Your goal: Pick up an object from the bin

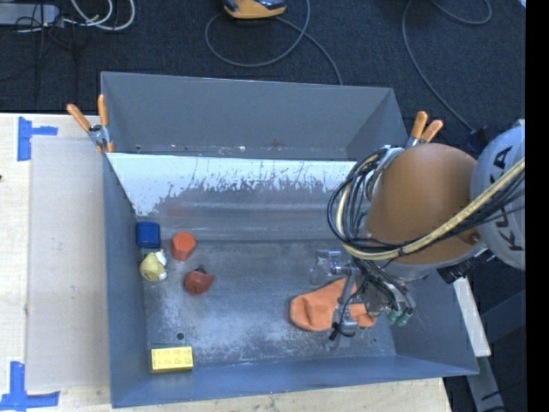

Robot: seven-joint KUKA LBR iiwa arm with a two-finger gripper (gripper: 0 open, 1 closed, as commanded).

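Pincer [346, 323] sits low at 4 o'clock in the bin [249, 127], under the arm's orange cover [420, 196] and cable loops. It is over the 3 o'clock end of a soft orange lump [310, 312] lying on the bin floor. Open or closed: can't tell, and contact with the lump is unclear. Well apart at 9 o'clock is a small cluster: blue cube [147, 234], orange block [183, 246], pale yellow piece [153, 267], dark red piece [198, 281]. Flat yellow brick [171, 359] is alone at 7 o'clock.
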